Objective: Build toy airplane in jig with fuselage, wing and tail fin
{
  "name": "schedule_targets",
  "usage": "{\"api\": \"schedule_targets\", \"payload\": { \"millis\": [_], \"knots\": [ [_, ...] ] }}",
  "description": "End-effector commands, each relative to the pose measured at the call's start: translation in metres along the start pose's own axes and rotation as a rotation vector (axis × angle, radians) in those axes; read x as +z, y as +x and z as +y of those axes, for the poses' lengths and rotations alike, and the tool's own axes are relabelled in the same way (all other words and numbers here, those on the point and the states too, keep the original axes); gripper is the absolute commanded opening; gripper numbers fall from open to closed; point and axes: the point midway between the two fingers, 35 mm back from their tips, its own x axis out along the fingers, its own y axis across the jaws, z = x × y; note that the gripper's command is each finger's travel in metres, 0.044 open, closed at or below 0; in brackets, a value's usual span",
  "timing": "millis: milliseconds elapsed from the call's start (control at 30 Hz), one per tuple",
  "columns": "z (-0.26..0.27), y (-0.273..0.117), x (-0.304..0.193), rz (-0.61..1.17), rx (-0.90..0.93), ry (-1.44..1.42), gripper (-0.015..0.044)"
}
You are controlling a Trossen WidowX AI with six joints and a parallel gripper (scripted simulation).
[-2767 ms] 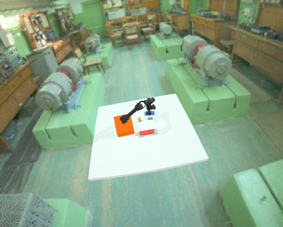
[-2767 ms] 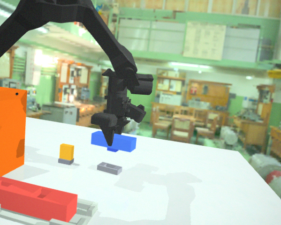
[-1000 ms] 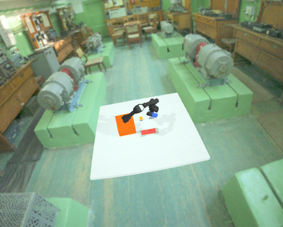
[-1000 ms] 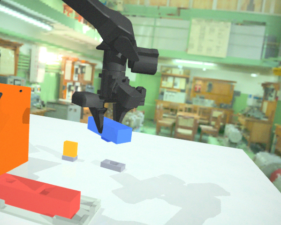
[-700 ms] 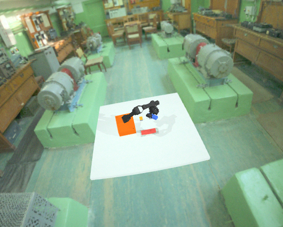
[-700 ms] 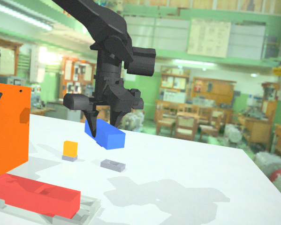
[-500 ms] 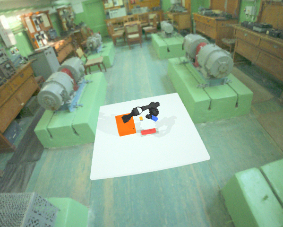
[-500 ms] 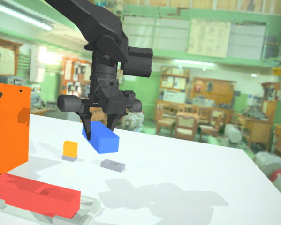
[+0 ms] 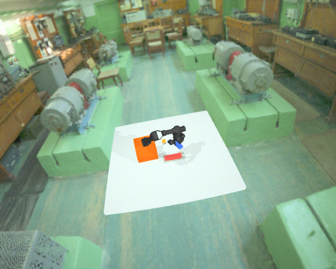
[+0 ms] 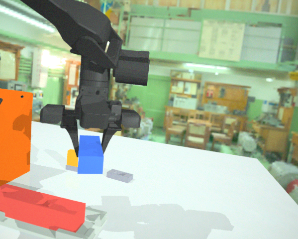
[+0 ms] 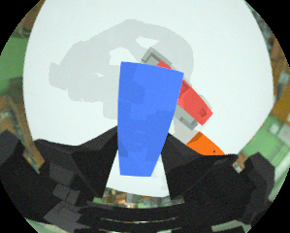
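Note:
My gripper (image 10: 90,153) (image 11: 141,129) is shut on the blue wing (image 9: 178,145) (image 10: 90,166) (image 11: 146,97) and holds it up above the table. The wing's tab is hidden. The red fuselage (image 9: 173,156) (image 10: 41,212) (image 11: 196,105) lies lengthwise in the pale grey cradle (image 10: 100,213) (image 11: 186,120), in front of the gripper and lower. A socket shows near one end of it in the wrist view; shadow covers much of its top in the exterior view. The yellow tail fin (image 9: 164,140) (image 10: 72,157) stands upright in a small grey holder (image 10: 70,168), partly behind the wing in the exterior view.
A tall orange block (image 9: 146,152) (image 10: 10,144) (image 11: 204,144) stands beside the cradle's one end, near the arm's base. A low grey holder (image 10: 119,176), with nothing in it, lies on the white table (image 9: 173,185) beyond the cradle.

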Motion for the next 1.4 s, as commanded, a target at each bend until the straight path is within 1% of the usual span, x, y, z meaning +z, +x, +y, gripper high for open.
{"api": "schedule_targets", "payload": {
  "millis": [0, 833, 1067, 1100, 1367],
  "knots": [
    [-0.009, 0.001, 0.008, -0.008, 0.002, 0.064, 0.0],
    [-0.071, 0.014, 0.046, -0.043, -0.013, 0.453, 0.0],
    [-0.071, 0.014, 0.046, -0.043, -0.013, 0.453, 0.0184],
    [-0.071, 0.014, 0.046, -0.043, -0.013, 0.453, 0.0195],
    [-0.071, 0.014, 0.046, -0.043, -0.013, 0.453, 0.0195]
  ]
}}
